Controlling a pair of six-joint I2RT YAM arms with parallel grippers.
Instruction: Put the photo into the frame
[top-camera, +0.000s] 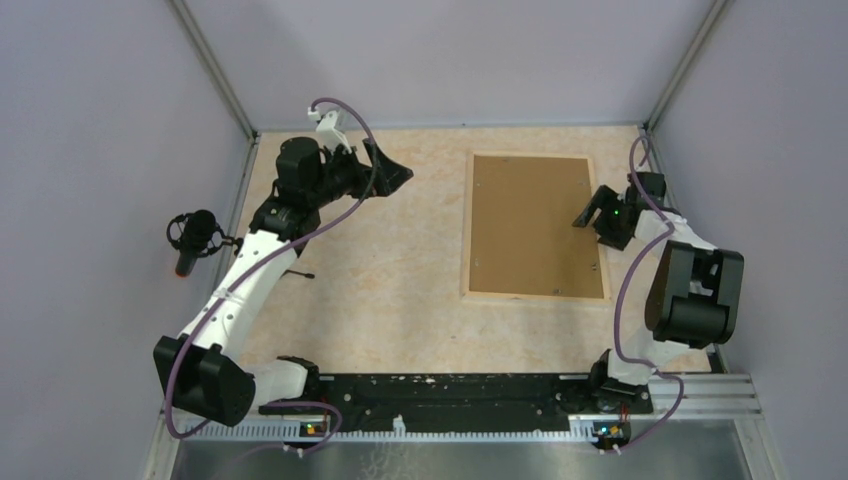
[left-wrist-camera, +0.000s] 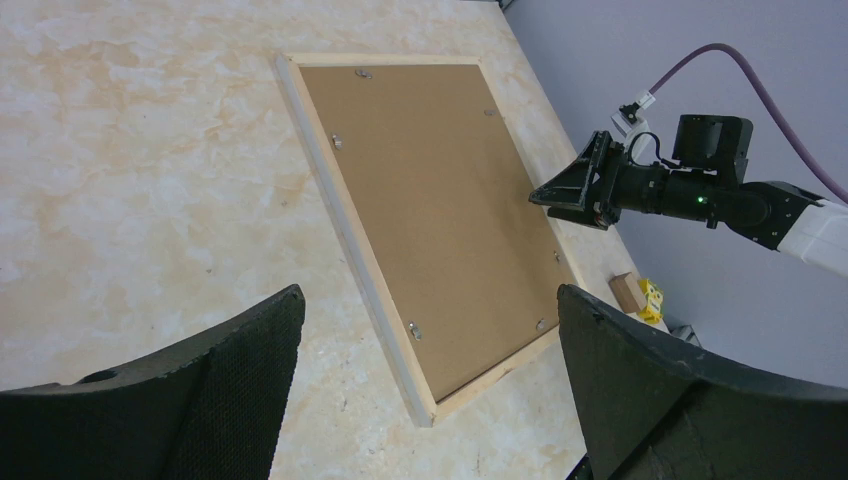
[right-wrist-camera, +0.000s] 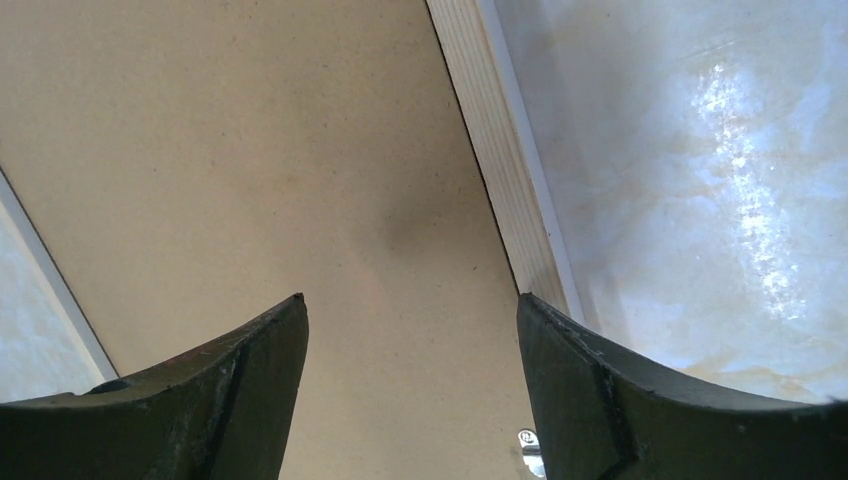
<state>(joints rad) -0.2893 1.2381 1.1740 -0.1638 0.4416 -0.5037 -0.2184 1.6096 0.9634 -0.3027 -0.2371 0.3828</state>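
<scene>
The frame (top-camera: 536, 296) lies face down on the right half of the table, its pale wooden strips around a plain brown backing board (top-camera: 530, 225). The photo is hidden. My right gripper (top-camera: 590, 215) hovers over the frame's right edge. In the right wrist view its jaws (right-wrist-camera: 411, 298) stand apart above the board (right-wrist-camera: 250, 150) with nothing between them, and the frame's strip (right-wrist-camera: 505, 160) runs just to the right. My left gripper (top-camera: 395, 170) is open and empty, well left of the frame at the far side. From there it looks onto the frame (left-wrist-camera: 350, 240) and the right gripper (left-wrist-camera: 560, 190).
Small metal clips (left-wrist-camera: 416, 329) sit along the board's rim, one of them by my right fingers (right-wrist-camera: 530, 445). A little wooden block (left-wrist-camera: 628, 292) and a yellow piece (left-wrist-camera: 652, 298) lie beyond the frame's right side. A microphone (top-camera: 192, 238) hangs by the left wall.
</scene>
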